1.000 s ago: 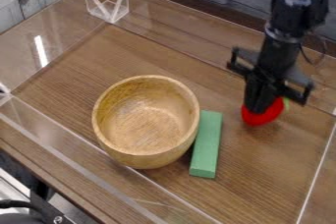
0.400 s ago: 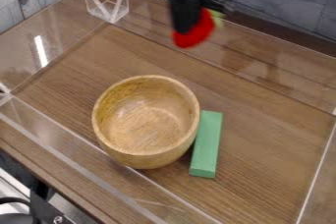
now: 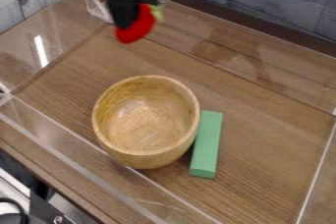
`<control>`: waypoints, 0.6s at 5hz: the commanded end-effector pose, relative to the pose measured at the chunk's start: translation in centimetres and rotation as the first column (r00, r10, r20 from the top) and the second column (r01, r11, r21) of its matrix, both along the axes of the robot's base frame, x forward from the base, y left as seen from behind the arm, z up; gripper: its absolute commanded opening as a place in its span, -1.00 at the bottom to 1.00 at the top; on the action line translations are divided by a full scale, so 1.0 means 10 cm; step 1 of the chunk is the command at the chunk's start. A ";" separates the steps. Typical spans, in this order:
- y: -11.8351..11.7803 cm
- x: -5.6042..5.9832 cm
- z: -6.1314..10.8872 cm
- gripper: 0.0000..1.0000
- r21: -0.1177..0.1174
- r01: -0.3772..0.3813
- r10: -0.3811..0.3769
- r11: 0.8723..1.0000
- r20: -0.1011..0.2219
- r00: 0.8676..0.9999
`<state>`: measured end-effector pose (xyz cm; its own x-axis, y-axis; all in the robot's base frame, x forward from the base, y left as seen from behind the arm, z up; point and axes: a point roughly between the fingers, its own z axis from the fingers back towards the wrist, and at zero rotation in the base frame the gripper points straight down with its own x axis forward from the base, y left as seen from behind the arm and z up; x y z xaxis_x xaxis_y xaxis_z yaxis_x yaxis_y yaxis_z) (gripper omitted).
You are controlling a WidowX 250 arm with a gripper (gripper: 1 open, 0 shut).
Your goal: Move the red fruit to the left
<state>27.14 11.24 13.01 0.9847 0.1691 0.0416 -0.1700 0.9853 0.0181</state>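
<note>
The red fruit (image 3: 133,29) hangs clear of the worktop (image 3: 250,81) in the upper left part of the view, directly below the gripper (image 3: 129,14). The jaws are closed narrowly on its upper part, and the bright red body protrudes beneath them. A pale green tip shows at the fruit's right edge, which suggests the long axis lies tilted rather than vertical; the blur makes this uncertain.

The relation that governs the coming move is leftward as well as vertical. The fruit sits below the jaws and above the wood, with open worktop under it. The judgement is that a descent and release would place the fruit at the left, with some further sideways travel.

The wooden bowl (image 3: 145,122) stands well apart, toward the near edge, with the green block (image 3: 207,143) just beside its right wall. Both lie nearer the camera than the fruit, so neither obstructs a descent.

A clear plastic wall (image 3: 53,46) borders the worktop on the left, close to the fruit. A small clear stand (image 3: 94,2) sits behind the gripper and is partly covered by it.

The gripper body is dark, motion-blurred and cut off by the top edge of the view. The individual fingers cannot be distinguished, and the contact points on the fruit are hidden.
</note>
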 end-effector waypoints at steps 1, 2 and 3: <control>0.23 -0.10 0.06 -1.00 0.042 0.004 -0.006 0.999 0.046 0.999; 0.36 -0.04 -0.08 -1.00 0.051 -0.015 0.013 0.999 0.034 0.999; 0.41 0.04 -0.21 -1.00 0.058 -0.025 0.024 0.998 0.022 0.999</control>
